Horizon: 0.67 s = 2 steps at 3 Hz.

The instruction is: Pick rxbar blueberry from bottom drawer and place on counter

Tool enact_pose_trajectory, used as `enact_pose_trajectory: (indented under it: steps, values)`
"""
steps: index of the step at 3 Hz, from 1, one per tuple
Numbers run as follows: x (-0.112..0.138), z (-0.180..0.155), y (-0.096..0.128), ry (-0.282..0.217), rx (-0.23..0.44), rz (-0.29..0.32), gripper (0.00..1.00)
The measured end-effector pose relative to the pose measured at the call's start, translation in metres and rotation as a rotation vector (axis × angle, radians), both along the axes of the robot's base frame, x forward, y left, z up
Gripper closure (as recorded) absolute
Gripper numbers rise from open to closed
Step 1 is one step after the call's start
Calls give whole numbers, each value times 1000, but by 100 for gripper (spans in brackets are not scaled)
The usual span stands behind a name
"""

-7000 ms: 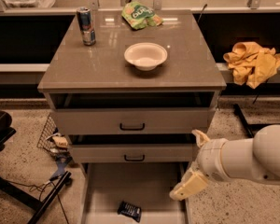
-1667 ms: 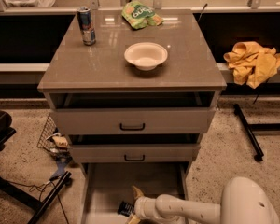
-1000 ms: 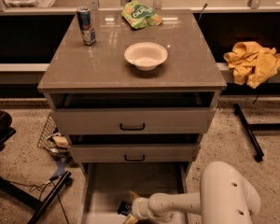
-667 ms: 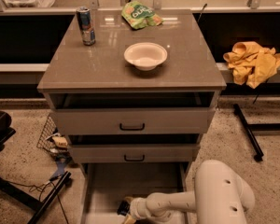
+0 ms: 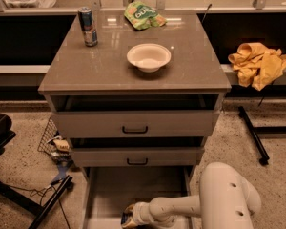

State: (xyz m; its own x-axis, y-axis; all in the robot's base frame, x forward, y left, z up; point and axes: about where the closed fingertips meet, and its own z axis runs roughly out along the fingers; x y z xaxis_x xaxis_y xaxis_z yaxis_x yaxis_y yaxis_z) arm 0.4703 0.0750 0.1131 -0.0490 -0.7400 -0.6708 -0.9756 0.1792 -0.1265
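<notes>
Grey-brown and glossy, the square bench top point(image 5: 100, 73) of the three-drawer cabinet has three things on it: a tall blue and silver drinks can point(image 5: 87, 26) out at 10 o'clock, a crumpled green snack bag point(image 5: 143, 15) at the 12 o'clock edge, and a shallow white round bowl point(image 5: 148, 57) just off centre toward 1 o'clock. All three sit well apart from each other.

Below that, the top grey-beige drawer with a black handle point(image 5: 133, 124) and the middle one point(image 5: 136, 155) are each pulled out a little. The wide shallow pale-floored bottom drawer point(image 5: 133, 185) is pulled out a lot further.

The robot's chunky cream-white arm point(image 5: 224, 199) comes in from 5 o'clock and reaches left across the drawer floor. Its gripper point(image 5: 130, 214) is down at the 6 o'clock end of the drawer, right on the small dark navy-blue snack bar point(image 5: 124, 220). Only a dark sliver of the bar shows at the tip. Honestly can't tell if the gripper is clamped on it or just touching.

Off at 3 o'clock of the cabinet, a bunched yellow cloth point(image 5: 258, 63) lies on a ledge.
</notes>
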Motion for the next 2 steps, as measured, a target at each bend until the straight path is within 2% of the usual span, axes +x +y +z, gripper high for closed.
enact_pose_trajectory:
  steps: [1,2]
  values:
    - [-1,0,1,1,1,1,100]
    - [-1,0,1,1,1,1,100]
